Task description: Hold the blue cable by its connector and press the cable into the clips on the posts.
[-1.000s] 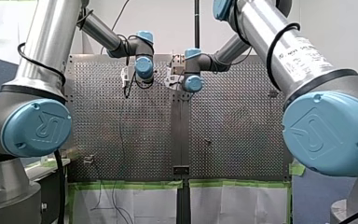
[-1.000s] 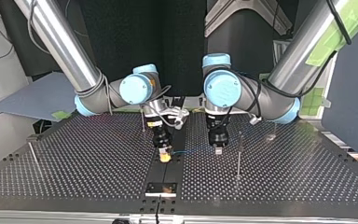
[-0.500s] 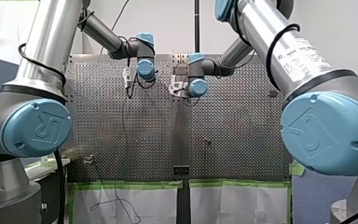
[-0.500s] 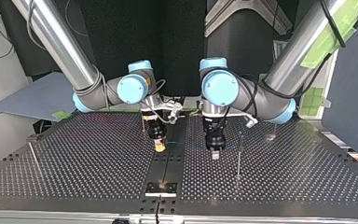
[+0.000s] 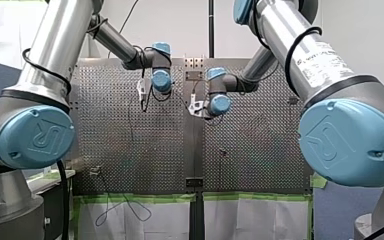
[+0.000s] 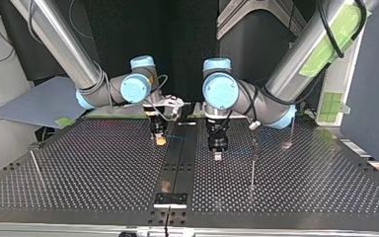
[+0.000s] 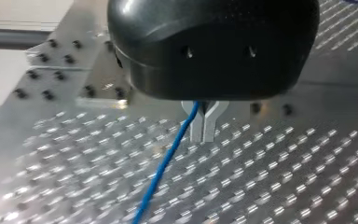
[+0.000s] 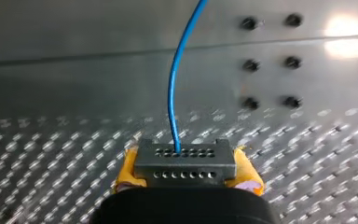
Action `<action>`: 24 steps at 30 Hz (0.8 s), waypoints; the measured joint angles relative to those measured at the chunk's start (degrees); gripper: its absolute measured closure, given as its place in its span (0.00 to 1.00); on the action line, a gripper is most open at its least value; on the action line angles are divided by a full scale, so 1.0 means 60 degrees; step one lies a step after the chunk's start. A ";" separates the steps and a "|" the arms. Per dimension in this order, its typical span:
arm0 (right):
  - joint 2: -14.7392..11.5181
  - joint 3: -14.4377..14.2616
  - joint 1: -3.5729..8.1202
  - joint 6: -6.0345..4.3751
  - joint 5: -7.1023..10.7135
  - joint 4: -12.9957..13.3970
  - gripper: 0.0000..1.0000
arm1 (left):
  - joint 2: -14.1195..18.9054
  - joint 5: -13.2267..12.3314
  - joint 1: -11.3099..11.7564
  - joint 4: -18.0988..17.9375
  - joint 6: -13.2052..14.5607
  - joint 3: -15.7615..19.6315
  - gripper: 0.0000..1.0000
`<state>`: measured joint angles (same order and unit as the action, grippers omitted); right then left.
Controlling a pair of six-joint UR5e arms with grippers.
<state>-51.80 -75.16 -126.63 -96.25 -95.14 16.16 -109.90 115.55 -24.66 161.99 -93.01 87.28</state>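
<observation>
1 blue cable (image 7: 165, 161), 1 connector (image 8: 185, 163), 2 grippers. Yellow-pad right gripper (image 6: 160, 141) clamped on connector. The left gripper (image 7: 201, 126) is narrow, metal fingers (image 7: 208, 130) pinching cable btwn them.

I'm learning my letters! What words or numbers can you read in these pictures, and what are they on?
"UR": tilted logo on my left arm's cap, front view.
No readable text: my right arm's cap has a raised logo too faint to read.
No readable text: the label on my right arm's tube has print that is too small.
Top and wrist views: nothing to read.
</observation>
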 joint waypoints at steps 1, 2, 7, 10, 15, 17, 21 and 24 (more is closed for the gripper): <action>-0.0004 -0.0048 0.0015 0.0005 -0.0007 0.0015 1.00 | -0.0084 0.0025 -0.0050 0.0007 -0.0014 0.0000 1.00; -0.0010 -0.0146 0.0045 0.0022 -0.0019 0.0049 1.00 | -0.0204 0.0063 -0.0119 0.0006 -0.0032 0.0002 1.00; -0.0105 -0.0557 0.0161 0.0081 -0.0055 0.0182 1.00 | -0.0630 0.0146 -0.0357 -0.0075 -0.0149 0.0007 1.00; -0.0242 -0.0823 0.0215 0.0095 -0.0070 0.0213 1.00 | -0.0716 0.0159 -0.0476 -0.0105 -0.0246 0.0008 1.00; -0.0568 -0.1274 0.0294 0.0104 -0.0082 0.0241 1.00 | -0.0743 0.0170 -0.0687 -0.0119 -0.0412 0.0012 1.00; -0.0674 -0.1412 0.0318 0.0120 -0.0096 0.0248 1.00 | -0.0745 0.0178 -0.0775 -0.0137 -0.0449 0.0014 1.00; -0.0795 -0.1690 0.0340 0.0192 -0.0139 0.0253 1.00 | -0.0767 0.0273 -0.0933 -0.0199 -0.0511 0.0024 1.00; -0.0817 -0.1907 0.0374 0.0240 -0.0189 0.0273 1.00 | -0.0912 0.0316 -0.1033 -0.0276 -0.0559 0.0066 1.00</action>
<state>-56.70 -86.60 -124.39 -94.81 -96.27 17.80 -115.37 117.44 -30.85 160.33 -96.37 87.68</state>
